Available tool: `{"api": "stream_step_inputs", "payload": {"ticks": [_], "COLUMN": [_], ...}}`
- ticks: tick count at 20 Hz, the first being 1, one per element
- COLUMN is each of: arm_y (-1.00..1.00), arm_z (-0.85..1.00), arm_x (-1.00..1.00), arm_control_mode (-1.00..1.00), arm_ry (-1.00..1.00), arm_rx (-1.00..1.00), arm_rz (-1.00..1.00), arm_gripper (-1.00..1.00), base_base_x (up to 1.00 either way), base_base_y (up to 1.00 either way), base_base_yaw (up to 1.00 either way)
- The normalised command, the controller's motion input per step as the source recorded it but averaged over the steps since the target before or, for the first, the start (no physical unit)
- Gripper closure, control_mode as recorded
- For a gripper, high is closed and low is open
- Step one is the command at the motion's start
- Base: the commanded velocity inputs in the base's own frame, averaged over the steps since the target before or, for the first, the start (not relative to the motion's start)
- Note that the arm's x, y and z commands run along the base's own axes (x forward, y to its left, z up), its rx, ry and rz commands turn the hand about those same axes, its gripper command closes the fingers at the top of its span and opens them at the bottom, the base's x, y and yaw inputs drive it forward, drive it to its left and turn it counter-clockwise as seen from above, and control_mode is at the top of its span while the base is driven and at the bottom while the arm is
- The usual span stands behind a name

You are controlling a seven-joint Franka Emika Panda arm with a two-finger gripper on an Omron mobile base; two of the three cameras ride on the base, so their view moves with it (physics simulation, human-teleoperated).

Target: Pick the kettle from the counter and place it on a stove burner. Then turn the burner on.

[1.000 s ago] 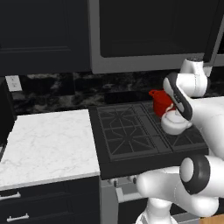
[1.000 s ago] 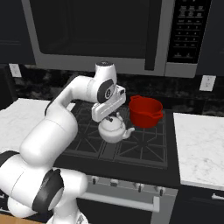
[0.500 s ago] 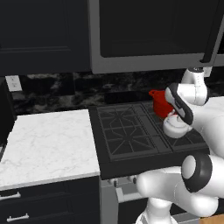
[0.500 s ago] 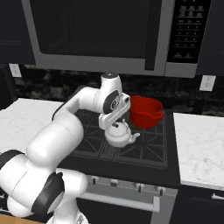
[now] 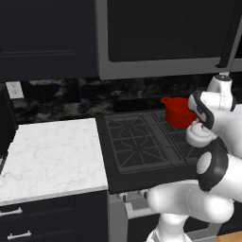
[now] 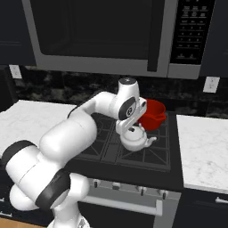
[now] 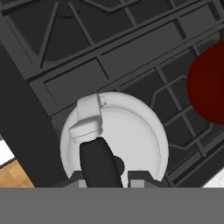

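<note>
The small silvery-white kettle (image 6: 135, 140) hangs low over the right front stove burner (image 6: 153, 153) of the black cooktop; I cannot tell whether it touches the grate. My gripper (image 6: 130, 129) is shut on its black arched handle from above. The hand view looks straight down on the kettle (image 7: 135, 135), the black handle (image 7: 97, 162) running between my gripper (image 7: 105, 178) tips. In the left base view the kettle (image 5: 199, 135) peeks out beside my forearm. The marble counter (image 5: 52, 156) lies left of the stove.
A red two-handled pot (image 6: 152, 115) sits on the right rear burner, close behind the kettle, and also shows as the red pot (image 5: 178, 111). A microwave (image 6: 107, 35) hangs above the cooktop. Control knobs (image 6: 116, 186) line the stove front. More counter (image 6: 202, 151) lies to the right.
My arm has carried the kettle to the right across the cooktop, from its middle to the right front burner, nearer the red pot. The grip on the handle stayed shut.
</note>
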Motion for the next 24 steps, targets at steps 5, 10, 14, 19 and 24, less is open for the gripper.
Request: {"api": "stream_step_inputs", "payload": {"ticks": [5,10,14,19,24], "arm_y": [-0.28,-0.02,-0.01,-0.12,-0.12], "arm_z": [0.0,-0.15,-0.49,-0.35,-0.28], "arm_x": [0.2,0.34,0.29,0.04,0.02], "arm_control_mode": [-1.0,-1.0,-1.0,-1.0,-1.0], "arm_ry": [0.0,-0.02,-0.02,-0.04,-0.07], "arm_rx": [0.0,0.0,0.0,0.0,0.0], "arm_rz": [0.0,0.0,0.0,0.0,0.0], "arm_gripper": [1.0,1.0,1.0,1.0,1.0], "base_base_x": [0.0,0.0,0.0,0.0,0.0], "base_base_y": [0.0,0.0,0.0,0.0,0.0], "base_base_yaw": [0.0,0.0,0.0,0.0,0.0]}}
